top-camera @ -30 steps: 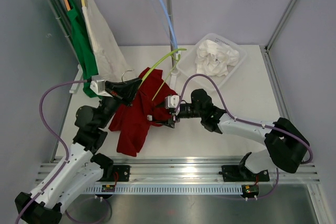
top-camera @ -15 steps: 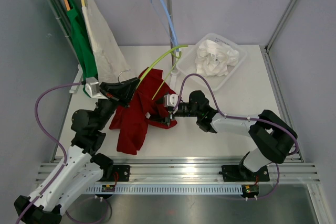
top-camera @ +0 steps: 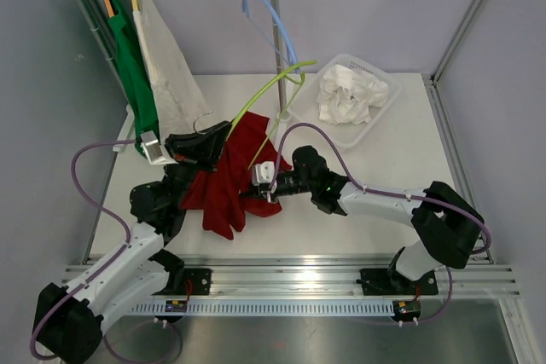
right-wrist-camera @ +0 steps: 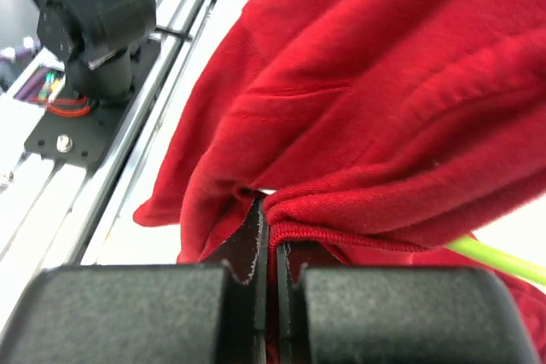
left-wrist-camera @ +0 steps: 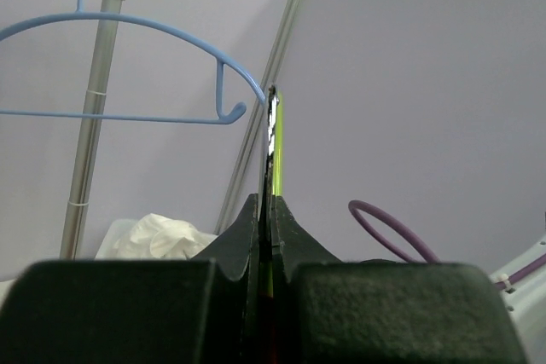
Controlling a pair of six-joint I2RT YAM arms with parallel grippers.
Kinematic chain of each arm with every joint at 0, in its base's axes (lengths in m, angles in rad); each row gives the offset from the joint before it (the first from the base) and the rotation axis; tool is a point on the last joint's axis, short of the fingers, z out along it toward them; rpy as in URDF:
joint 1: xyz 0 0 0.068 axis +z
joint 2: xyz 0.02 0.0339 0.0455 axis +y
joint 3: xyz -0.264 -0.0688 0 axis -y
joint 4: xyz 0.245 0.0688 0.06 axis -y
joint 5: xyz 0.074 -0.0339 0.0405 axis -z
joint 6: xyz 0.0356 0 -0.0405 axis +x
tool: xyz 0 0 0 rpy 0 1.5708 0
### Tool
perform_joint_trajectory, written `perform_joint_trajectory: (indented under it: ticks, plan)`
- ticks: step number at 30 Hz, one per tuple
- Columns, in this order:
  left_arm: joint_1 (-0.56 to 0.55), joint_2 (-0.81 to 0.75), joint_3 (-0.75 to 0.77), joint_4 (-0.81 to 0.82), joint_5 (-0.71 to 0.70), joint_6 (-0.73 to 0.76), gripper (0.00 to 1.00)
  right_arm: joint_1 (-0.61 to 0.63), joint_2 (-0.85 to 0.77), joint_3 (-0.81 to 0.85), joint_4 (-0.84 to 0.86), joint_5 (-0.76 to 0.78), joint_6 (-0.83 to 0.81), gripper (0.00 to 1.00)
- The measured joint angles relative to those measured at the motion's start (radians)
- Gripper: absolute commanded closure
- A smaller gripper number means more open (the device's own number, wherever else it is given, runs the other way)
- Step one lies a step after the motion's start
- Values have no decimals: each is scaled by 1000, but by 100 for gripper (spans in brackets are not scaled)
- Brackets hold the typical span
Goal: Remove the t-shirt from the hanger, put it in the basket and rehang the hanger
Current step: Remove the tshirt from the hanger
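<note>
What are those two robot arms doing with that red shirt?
They are trying to get a red t-shirt off a green hanger. The left arm's fingers are shut on the hanger, holding it up above the table. The right arm's fingers are pinching the shirt's edge. The shirt is bunched up and not off the hanger yet.
</note>
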Motion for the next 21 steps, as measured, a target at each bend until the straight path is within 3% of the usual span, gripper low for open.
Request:
perform_joint_trajectory:
  ticks: [8,21]
  plan:
    - [-2,98,58,86,-6,2,100,3,-19,100,-294,8,-137,100]
    - [-3,90,138,190,-138,71,100,5,31,164,-544,16,-201,100]
